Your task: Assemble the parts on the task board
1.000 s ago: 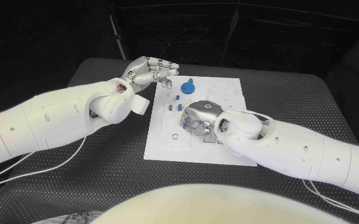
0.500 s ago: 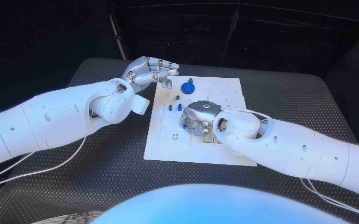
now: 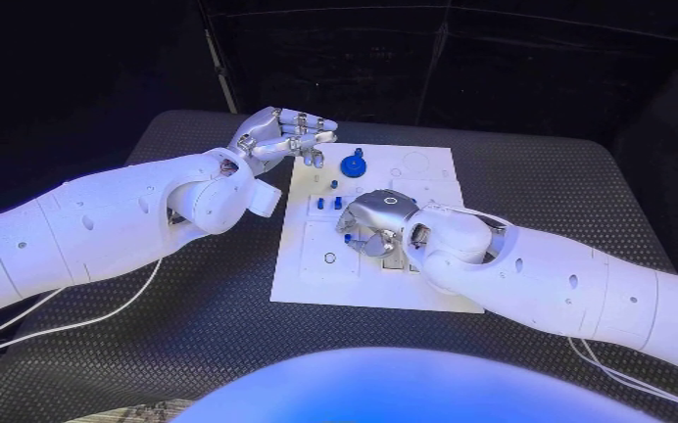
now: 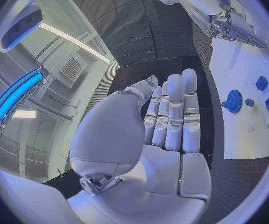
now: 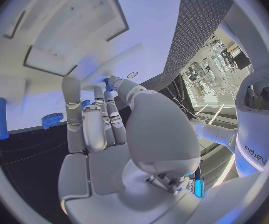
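The white task board (image 3: pixel 318 276) lies in the middle of the table. A blue gear (image 3: pixel 355 162) and small blue pegs (image 3: pixel 328 203) stand on its far half. My right hand (image 3: pixel 379 222) is down on the board's middle, fingers pointing at the plate. In the right wrist view a small blue part (image 5: pixel 107 82) sits pinched between its thumb tip and a fingertip. The gear (image 5: pixel 51 119) and a long blue peg (image 5: pixel 0 117) lie beyond. My left hand (image 3: pixel 283 134) hovers over the board's far left corner, fingers straight and together (image 4: pixel 171 109), holding nothing.
The black ribbed table mat (image 3: pixel 184 325) surrounds the board on all sides. My left forearm (image 3: pixel 127 217) reaches in from the left over the mat and my right forearm (image 3: pixel 551 281) crosses its near right corner.
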Robot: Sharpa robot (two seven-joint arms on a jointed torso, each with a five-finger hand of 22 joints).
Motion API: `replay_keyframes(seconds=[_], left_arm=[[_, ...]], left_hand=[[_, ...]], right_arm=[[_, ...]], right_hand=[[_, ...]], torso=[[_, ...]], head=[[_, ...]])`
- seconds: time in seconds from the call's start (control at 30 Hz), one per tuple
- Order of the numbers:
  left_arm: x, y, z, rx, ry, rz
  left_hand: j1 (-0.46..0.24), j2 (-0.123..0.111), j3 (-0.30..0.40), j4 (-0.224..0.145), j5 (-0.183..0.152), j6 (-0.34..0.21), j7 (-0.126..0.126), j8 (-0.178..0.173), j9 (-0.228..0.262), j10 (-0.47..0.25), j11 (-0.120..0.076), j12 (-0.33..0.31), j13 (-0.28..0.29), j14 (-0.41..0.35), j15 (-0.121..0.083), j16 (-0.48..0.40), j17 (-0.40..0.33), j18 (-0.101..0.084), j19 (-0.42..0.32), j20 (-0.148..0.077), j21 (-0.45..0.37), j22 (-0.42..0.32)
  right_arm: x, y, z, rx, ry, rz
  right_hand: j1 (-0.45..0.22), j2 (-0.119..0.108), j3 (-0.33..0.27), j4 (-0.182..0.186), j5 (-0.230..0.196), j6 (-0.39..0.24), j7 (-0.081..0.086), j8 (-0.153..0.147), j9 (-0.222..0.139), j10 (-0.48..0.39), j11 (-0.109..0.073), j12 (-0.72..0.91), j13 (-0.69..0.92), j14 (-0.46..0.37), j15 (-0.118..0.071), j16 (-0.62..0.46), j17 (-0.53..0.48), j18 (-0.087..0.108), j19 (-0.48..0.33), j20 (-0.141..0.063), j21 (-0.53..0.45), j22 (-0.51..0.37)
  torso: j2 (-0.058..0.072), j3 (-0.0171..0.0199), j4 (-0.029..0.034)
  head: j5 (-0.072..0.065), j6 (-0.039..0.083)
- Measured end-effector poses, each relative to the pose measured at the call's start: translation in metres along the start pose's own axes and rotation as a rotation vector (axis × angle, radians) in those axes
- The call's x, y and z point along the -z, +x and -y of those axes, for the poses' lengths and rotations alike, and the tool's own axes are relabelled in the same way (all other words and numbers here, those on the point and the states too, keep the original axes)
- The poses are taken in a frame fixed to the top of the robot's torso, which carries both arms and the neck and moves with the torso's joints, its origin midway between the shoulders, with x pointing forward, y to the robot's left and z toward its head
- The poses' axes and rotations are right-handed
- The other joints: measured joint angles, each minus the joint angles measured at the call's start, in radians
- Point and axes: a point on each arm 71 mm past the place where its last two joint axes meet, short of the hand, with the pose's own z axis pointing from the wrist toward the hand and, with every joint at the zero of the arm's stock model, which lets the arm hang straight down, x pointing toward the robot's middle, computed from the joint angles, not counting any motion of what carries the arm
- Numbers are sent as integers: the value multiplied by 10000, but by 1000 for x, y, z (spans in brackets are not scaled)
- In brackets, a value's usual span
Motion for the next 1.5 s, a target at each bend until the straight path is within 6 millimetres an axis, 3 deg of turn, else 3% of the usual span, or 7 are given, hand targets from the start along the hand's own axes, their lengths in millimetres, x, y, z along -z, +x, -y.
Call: replay_keyframes(seconds=[0.53, 0.73, 0.9, 1.0, 1.17, 1.3, 1.5], left_arm=[[0, -3, -1, 2, -89, -13], [1, -5, -1, -12, -105, 17], [1, -5, -2, -17, -112, 30], [0, -6, -2, -23, -116, 45], [0, -8, -2, -38, -124, 82], [0, -8, -2, -40, -126, 87], [0, -8, -2, -40, -125, 86]], left_hand=[[-60, 60, 0, 0, 0, 0, 0, 0, -11, 0, 0, 0, -1, 0, 0, -48, 0, -1, 0, 0, -37, -36], [-60, 60, 0, 0, 0, 0, 0, 0, -10, 1, -1, 0, -2, 0, 0, -48, 0, 0, 0, 0, -37, -36], [-60, 60, 0, 0, 0, 0, 0, 0, -10, 1, -1, 0, -2, 0, 0, -48, -9, 0, 0, 0, -37, -36], [-60, 60, 0, 0, 0, 0, 0, 0, -9, 1, -1, 0, -3, 0, 0, -48, -9, -1, 0, 0, -37, -35], [-60, 60, 0, 0, 0, 0, -1, 0, -9, 1, -1, 0, -3, 0, 0, -48, -8, -1, 0, 0, -37, -35], [-59, 60, -28, -28, 0, 1, 0, 0, -9, 1, -1, 0, 8, 0, 0, -48, -8, -1, 0, 0, -37, -46], [-59, 59, -29, -28, 0, 0, 0, 0, -8, 1, -1, 0, 7, 0, 0, -48, -8, 0, 0, 0, -37, -46]], right_arm=[[31, -12, 11, -267, 125, 1273], [45, -41, 27, -317, 565, 2055], [49, -68, 53, -258, 1347, 2468], [52, -72, 67, -278, 1790, 2344], [53, -69, 81, -344, 2307, 1558], [52, -63, 86, -357, 2541, 785], [49, -57, 92, -348, 2818, -3]], right_hand=[[-22, -108, -228, 34, 124, -178, -74, 0, 36, -64, -42, 335, 49, 0, 0, 0, 56, -1, 2, 1, 5, 148], [-75, -161, -495, 134, 141, -244, -141, 44, 35, -230, -94, 458, 49, 0, 0, 0, 43, 0, 40, -37, 71, 139], [85, -332, -1638, 349, 32, -1350, -416, 43, 15, -1152, 74, 583, 58, -2, 110, -164, -378, 0, -451, 96, -528, -678], [557, -210, -2647, 643, 32, -2097, -550, 28, -12, -1658, 161, 923, 78, 2, 178, -169, -507, 161, -589, 201, -765, -990], [1197, -190, -3559, 1214, -282, -2649, -759, -10, -30, -2201, 274, 1369, 78, -71, 251, -169, -508, 161, -641, 253, -901, -1121], [1357, -98, -3745, 1399, -331, -2646, -757, -10, -29, -2260, 262, 1614, 97, -107, 286, -131, -523, 161, -640, 253, -929, -1166], [1572, 118, -3767, 1422, -335, -1438, -427, 119, 77, -1949, 90, 2092, 112, -31, 210, -2, -397, 159, -542, 154, -929, -1214]], torso=[[-7, 5, -12], [-19, -1, -24], [-39, -19, -25], [-46, -25, -19], [-39, -27, -13], [-33, -32, -13], [-24, -31, -12]], head=[[-35, 1], [-136, 1], [-217, 1], [-239, 1], [-255, 1], [-271, 1], [-260, 1]])
